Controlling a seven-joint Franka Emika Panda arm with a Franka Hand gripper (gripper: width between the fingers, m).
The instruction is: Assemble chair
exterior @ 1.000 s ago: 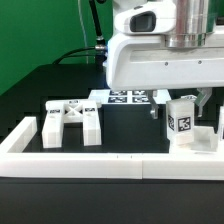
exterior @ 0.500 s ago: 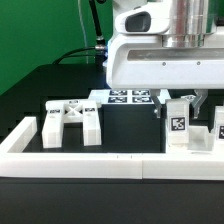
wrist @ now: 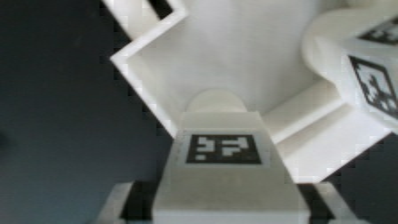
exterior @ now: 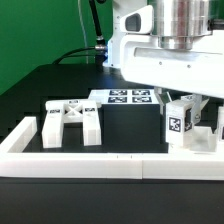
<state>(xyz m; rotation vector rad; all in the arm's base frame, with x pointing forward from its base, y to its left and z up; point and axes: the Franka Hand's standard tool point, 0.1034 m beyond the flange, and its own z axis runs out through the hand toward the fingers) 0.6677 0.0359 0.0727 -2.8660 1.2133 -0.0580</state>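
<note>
My gripper point(exterior: 182, 104) is shut on a white chair leg point(exterior: 180, 122) with a square tag, held upright at the exterior view's right, just behind the border wall. In the wrist view the leg point(wrist: 224, 140) fills the gap between my dark fingers point(wrist: 139, 200), with my gripper point(wrist: 219, 205) closed on its sides. Its far end stands against a larger white chair part point(wrist: 196, 50). Another tagged white part point(wrist: 370, 72) lies beside it, also seen past the leg point(exterior: 214, 128). A cross-braced chair frame point(exterior: 72, 120) rests at the exterior view's left.
The long white border wall point(exterior: 110, 160) runs along the front, with a short side piece point(exterior: 24, 135) at the exterior view's left. The marker board point(exterior: 128, 97) lies flat behind the parts. The table is black, against a green backdrop.
The hand has turned about its own axis and the held leg has twisted with it, so its tag now sits skewed. The leg has stayed in about the same spot.
</note>
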